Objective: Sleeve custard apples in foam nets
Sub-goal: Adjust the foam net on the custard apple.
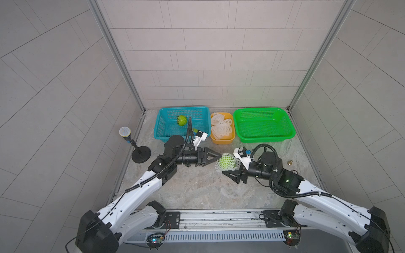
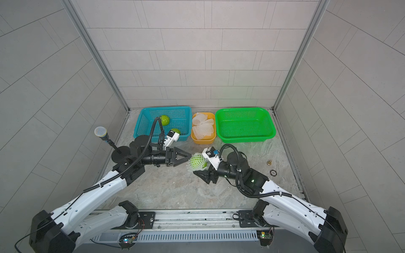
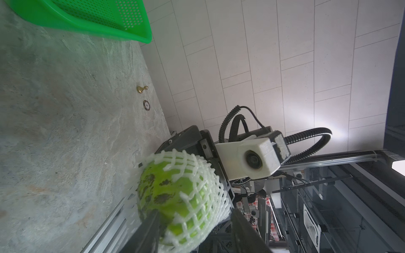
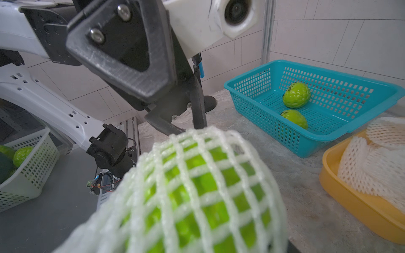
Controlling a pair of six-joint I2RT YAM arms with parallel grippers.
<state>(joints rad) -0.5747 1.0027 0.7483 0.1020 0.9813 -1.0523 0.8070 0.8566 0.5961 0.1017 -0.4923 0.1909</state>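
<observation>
Right gripper clamped across a bright green bumpy custard apple, just in front of the yellow plastic tray. Probably steadying it while the white foam mesh net gets worked over.

Left gripper at the net's open end, jaws apart. Can't tell if it pinches.

Tray: spare nets.

Teal perforated plastic basket, left of tray: two bare custard apples.

Green perforated plastic basket, right of tray: empty.

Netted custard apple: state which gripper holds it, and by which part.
The right gripper holds the netted custard apple, jaws across the fruit's body. The left gripper reaches the foam net at its edge; a grip there cannot be told.
</observation>
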